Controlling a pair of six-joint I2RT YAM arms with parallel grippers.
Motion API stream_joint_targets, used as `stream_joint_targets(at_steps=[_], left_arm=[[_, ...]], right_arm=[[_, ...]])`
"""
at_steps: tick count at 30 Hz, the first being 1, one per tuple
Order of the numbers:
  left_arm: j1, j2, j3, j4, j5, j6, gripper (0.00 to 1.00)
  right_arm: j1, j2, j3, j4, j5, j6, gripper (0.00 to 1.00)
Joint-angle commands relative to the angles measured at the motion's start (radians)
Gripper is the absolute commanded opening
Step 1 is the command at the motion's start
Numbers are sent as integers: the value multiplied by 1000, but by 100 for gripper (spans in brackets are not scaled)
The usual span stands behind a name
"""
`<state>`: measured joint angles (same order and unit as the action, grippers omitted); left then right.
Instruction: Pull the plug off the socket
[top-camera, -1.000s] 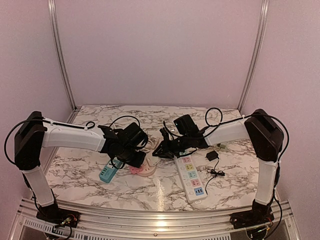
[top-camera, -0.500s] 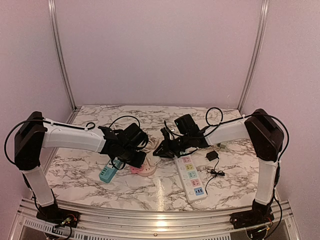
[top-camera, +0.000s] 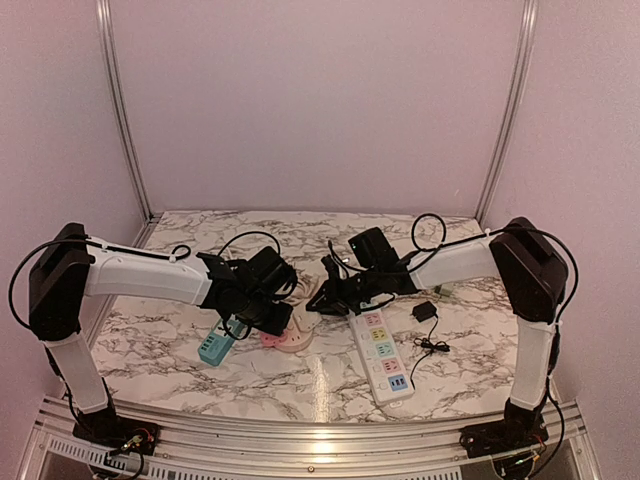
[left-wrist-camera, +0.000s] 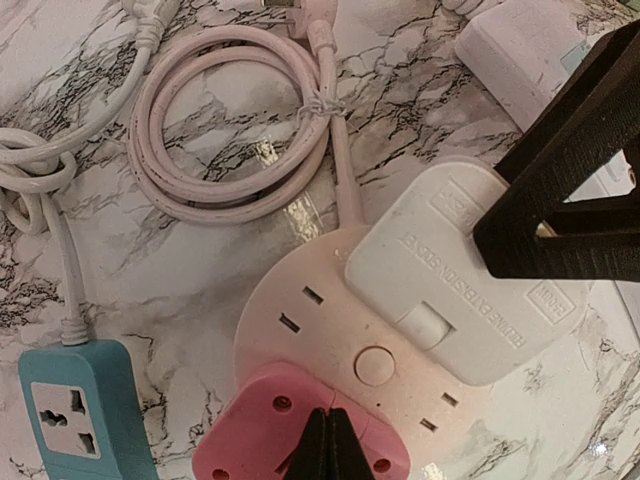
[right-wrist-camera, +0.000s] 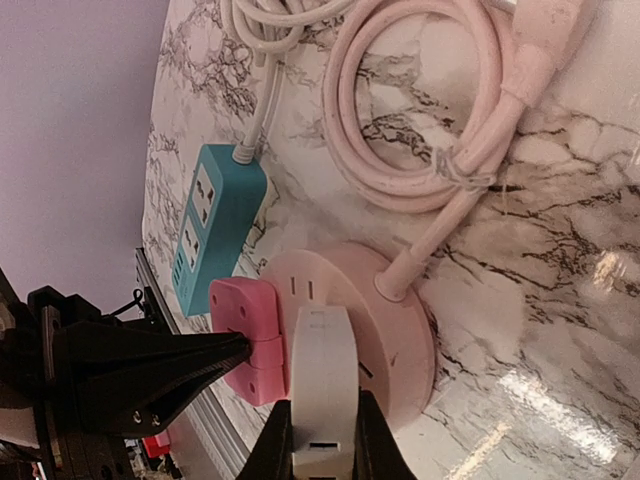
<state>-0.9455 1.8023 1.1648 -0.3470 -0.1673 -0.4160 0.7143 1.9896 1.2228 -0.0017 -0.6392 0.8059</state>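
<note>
Squarely within right end effector (right-wrist-camera: 322, 446), plug (right-wrist-camera: 322, 372)

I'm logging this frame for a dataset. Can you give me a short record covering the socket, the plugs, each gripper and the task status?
socket: round, pale pink, lying flat
white plug: on socket, looks seated
pink plug: on socket's edge, beside white plug
right gripper: shut on white plug
left gripper: shut, tips against pink plug
status: white plug not yet pulled off
</note>
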Motion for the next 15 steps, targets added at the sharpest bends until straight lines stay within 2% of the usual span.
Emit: stream_joint_targets(at_steps=[1, 15], left_arm=[[-7, 71, -53, -110, 30, 0, 0], [-7, 71, -52, -114, 25, 2, 0]], right_arm=[[-9, -57, 78, 67, -53, 22, 0], [-8, -69, 129, 23, -62, 8, 0]])
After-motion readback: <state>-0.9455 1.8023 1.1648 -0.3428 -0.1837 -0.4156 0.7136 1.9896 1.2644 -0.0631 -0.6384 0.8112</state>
